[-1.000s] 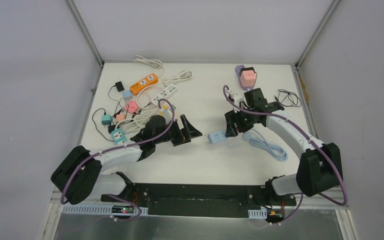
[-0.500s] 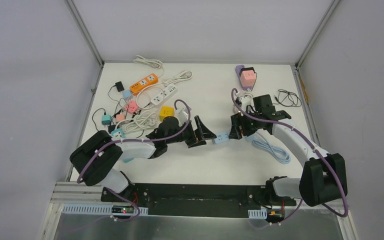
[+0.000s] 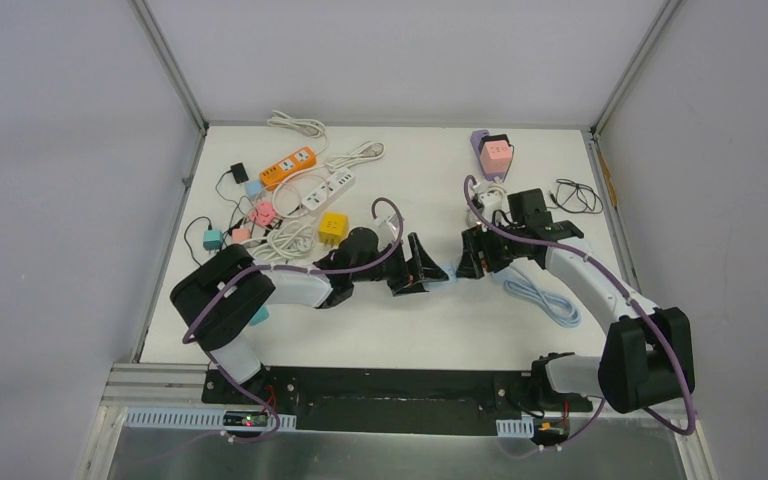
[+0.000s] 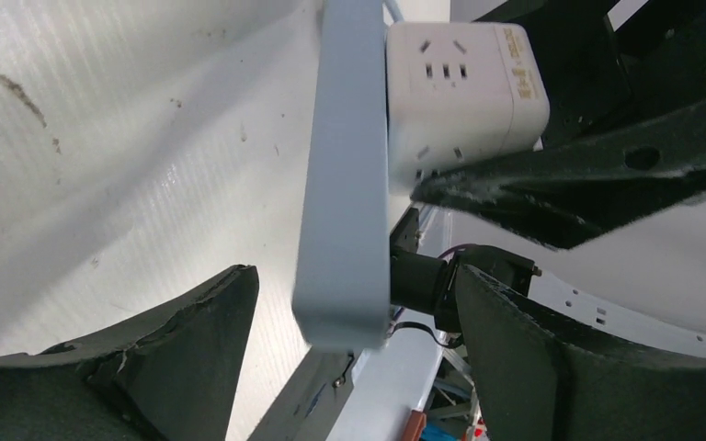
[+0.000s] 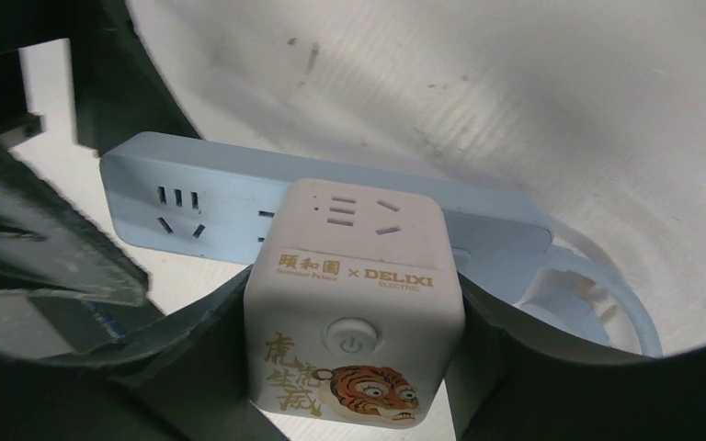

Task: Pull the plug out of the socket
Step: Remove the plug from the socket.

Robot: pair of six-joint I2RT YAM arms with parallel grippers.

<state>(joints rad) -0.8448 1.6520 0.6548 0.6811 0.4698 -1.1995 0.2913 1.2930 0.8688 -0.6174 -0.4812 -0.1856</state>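
A white cube plug (image 5: pixel 354 303) with a tiger print sits plugged into a light-blue power strip (image 5: pixel 202 207). My right gripper (image 5: pixel 354 367) is shut on the cube, one finger against each side. In the left wrist view the strip (image 4: pixel 345 184) stands on edge with the cube (image 4: pixel 464 87) on its right face. My left gripper (image 4: pixel 349 312) is open and straddles the strip's near end without touching it. In the top view the two grippers, left (image 3: pixel 422 266) and right (image 3: pixel 472 256), face each other mid-table with the strip (image 3: pixel 447 271) between them; the cube is hidden there.
The strip's light-blue cable (image 3: pixel 540 292) coils right of the right gripper. An orange strip (image 3: pixel 289 167), a white strip (image 3: pixel 328 189), a yellow cube (image 3: pixel 333 227) and several small adapters lie at back left. A pink cube (image 3: pixel 495 152) and a black cable (image 3: pixel 578 195) lie at back right.
My left arm has reached right, and its open jaws now sit around the strip's end. My right gripper first carried the cube and strip slightly right, then held still.
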